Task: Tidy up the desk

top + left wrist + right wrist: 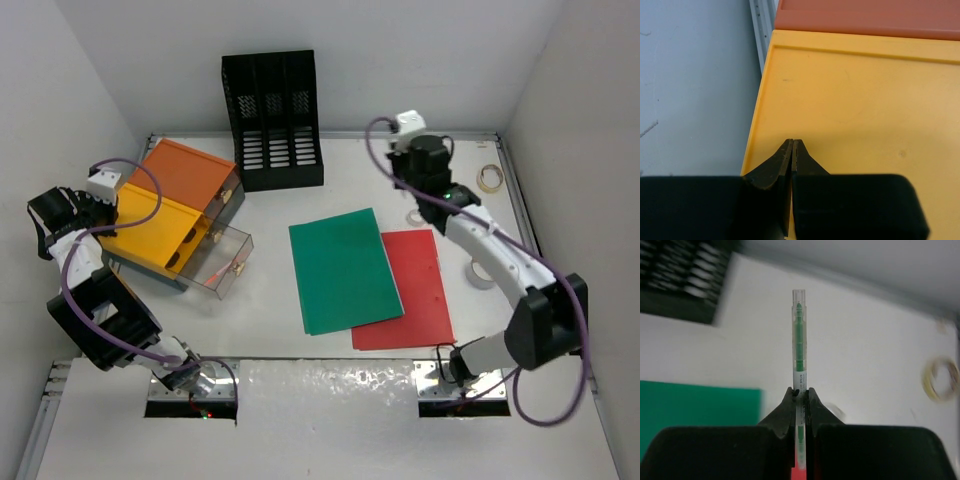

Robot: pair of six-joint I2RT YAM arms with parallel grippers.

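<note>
The desk is a white tabletop with metal edge rails. My right gripper is shut on a green highlighter pen with a clear cap, which sticks out past the fingertips. It hovers over the far right part of the desk, in the top view just beyond the folders. My left gripper is shut and empty, over the yellow top of the orange-and-yellow drawer box near its left edge; in the top view it is at the far left.
A black mesh file rack stands at the back. The drawer box has a clear drawer pulled out. A green folder overlaps a red folder. Tape rolls lie at the right.
</note>
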